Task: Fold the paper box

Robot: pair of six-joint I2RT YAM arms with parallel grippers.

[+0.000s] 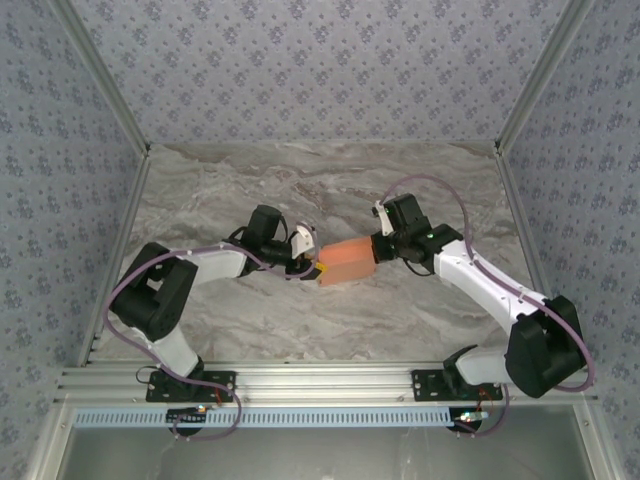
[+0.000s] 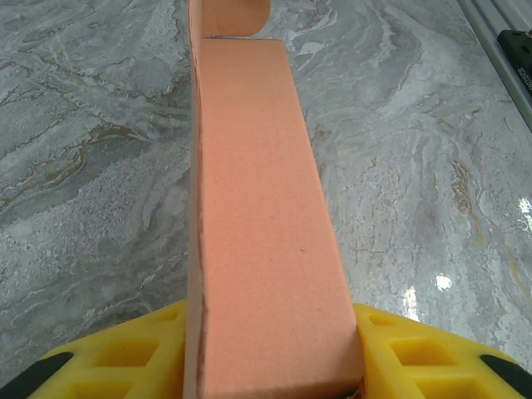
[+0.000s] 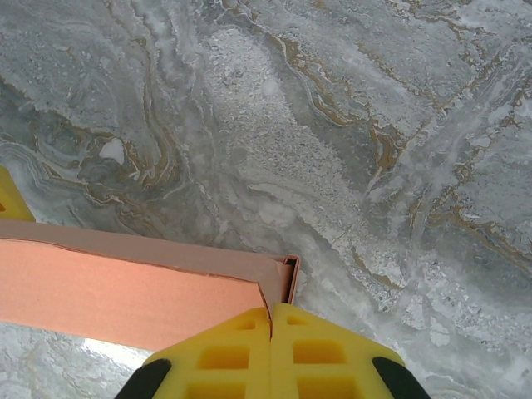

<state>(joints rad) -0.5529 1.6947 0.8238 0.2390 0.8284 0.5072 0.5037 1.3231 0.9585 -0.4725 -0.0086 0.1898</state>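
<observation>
The paper box [image 1: 348, 262], a salmon-orange rectangular box, is held above the middle of the marble table between both arms. My left gripper [image 1: 318, 268] is opening around the box's left end. In the left wrist view the box [image 2: 258, 208] runs away from the camera, and the yellow fingers [image 2: 141, 349] of the left gripper [image 2: 270, 320] are at both its sides. A rounded flap [image 2: 229, 17] stands at its far end. My right gripper [image 1: 378, 248] is shut on the right end. In the right wrist view the right gripper [image 3: 272, 309] pinches a thin card wall at the corner of the box [image 3: 125, 291].
The grey marble table [image 1: 330, 190] is walled by patterned panels [image 1: 60, 150] on the left, back and right. An aluminium rail [image 1: 330, 385] carrying both arm bases runs along the near edge. A yellow tip of the left finger [image 3: 8, 199] shows at the right wrist view's left edge.
</observation>
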